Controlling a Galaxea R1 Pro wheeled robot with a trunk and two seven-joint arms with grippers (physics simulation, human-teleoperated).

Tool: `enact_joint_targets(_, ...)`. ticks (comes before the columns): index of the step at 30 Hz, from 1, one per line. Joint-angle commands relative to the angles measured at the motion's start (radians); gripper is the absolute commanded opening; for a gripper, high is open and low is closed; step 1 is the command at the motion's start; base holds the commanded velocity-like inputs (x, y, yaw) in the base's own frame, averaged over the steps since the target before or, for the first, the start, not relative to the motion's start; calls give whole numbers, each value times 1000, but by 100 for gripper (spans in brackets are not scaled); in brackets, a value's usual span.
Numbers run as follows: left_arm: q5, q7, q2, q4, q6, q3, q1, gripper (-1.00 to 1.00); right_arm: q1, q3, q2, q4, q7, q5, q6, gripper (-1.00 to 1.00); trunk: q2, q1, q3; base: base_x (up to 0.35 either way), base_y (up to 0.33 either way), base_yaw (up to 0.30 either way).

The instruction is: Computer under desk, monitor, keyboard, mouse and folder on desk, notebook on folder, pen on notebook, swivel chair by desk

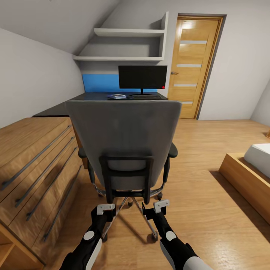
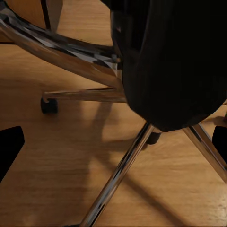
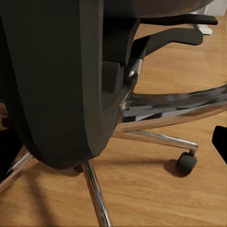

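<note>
The swivel chair point(image 1: 125, 146) fills the centre of the head view, its grey back turned toward the camera and its seat facing the counter point(image 1: 90, 98) in the upper middle of the frame. The backrest stands upright, its long axis running top to bottom, and the chrome star base point(image 1: 129, 204) spreads over the wooden floor point(image 1: 210, 210) just below it.

On the counter, the monitor point(image 1: 143, 77) stands upright with its dark screen facing the camera, its long axis lying left to right. The keyboard point(image 1: 146, 96) lies flat just in front of the monitor's foot, long axis also left to right. A small pale stack point(image 1: 117, 96) rests to the left of the keyboard; what it is cannot be told at this size.

At the lower centre of the frame, the left pincer point(image 1: 106, 208) and right pincer point(image 1: 160, 205) hover close behind the chair base, one on each side of the central post. In the left wrist view, dark fingertips point(image 2: 9, 149) sit at opposite edges of the picture, well apart, so the left pincer is spread, with the chrome legs point(image 2: 118, 172) and a caster point(image 2: 48, 105) between them. In the right wrist view, the fingertips point(image 3: 220, 142) likewise stand wide apart, so that pincer is spread too, with the seat's dark underside point(image 3: 56, 80) and a caster point(image 3: 187, 163) close ahead.

A wooden dresser point(image 1: 33, 168) occupies the lower left, a door point(image 1: 195, 63) the upper right, and a bed point(image 1: 251, 172) the right edge.
</note>
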Motion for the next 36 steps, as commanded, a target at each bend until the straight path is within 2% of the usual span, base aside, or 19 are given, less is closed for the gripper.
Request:
enact_joint_targets(1,-3,8,0,1,-4,-3,0,100,-1,0,0,1,-5,5,-2,100,0,0,-1,49,0,0)
enact_joint_targets(16,-3,11,-1,-1,-7,-19,0,100,-1,-1,0,-1,-6,5,-2,100,0,0,-1,13,0,0)
enact_joint_targets(36,-2,14,-1,0,-5,-23,0,100,-1,-2,0,-1,-6,4,-2,100,0,0,-1,100,0,0)
